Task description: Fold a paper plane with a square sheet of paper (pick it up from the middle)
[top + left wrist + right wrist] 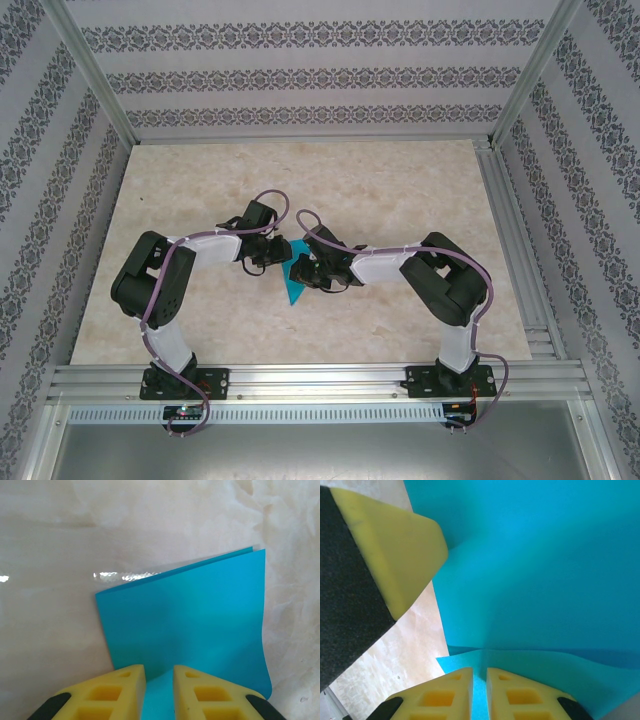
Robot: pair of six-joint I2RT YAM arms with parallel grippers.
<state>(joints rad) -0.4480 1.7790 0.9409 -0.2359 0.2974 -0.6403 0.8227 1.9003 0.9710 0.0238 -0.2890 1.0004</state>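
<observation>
The left gripper (159,677) is slightly open at the near edge of the square sheet of paper (200,625). Its two yellow fingers (125,690) are sitting close together with a strip of turquoise running down between them. The right gripper (479,680) is reaching in from the opposite side, jaws drawn in to a slim slot with a flap of the sheet still loose in it.

Overhead view: both arms are reaching inward and meeting over the middle of the marble-patterned table (400,190), wrists nearly nose to nose. The paper is showing between and just below them as a small blue wedge pointing toward the arm bases.

The sheet is not lying flat. Left wrist view: a second layer is peeking out along the far edge, so it is sitting doubled over. Right wrist view: the main panel is standing up in front of the camera, and one finger of the left gripper is pressing against its upper left part, denting it slightly. Cannot tell whether any part of the sheet is touching the table.
</observation>
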